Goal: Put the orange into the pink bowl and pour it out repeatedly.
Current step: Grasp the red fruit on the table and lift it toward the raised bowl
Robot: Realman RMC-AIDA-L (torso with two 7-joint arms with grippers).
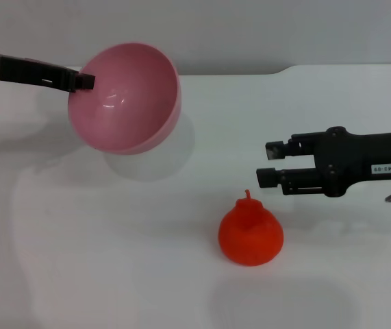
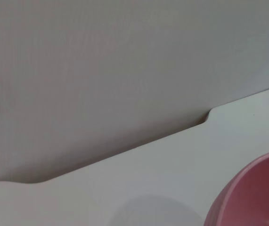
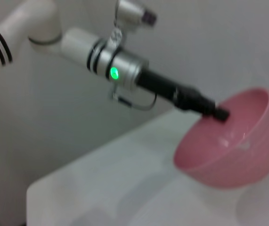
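The pink bowl (image 1: 127,98) hangs above the white table at the back left, tipped so that its empty inside faces up and to the left. My left gripper (image 1: 85,81) is shut on its rim; the right wrist view shows that same grip (image 3: 219,114) on the bowl (image 3: 228,146), and a slice of the bowl (image 2: 256,197) shows in the left wrist view. The orange (image 1: 250,234) rests on the table, right of centre, stem nub up. My right gripper (image 1: 270,162) hovers open just behind and to the right of the orange, nothing between its fingers.
The white table (image 1: 113,260) ends at a pale wall behind, with a notch in its back edge (image 1: 284,70). The bowl's shadow (image 1: 154,161) falls on the table beneath it.
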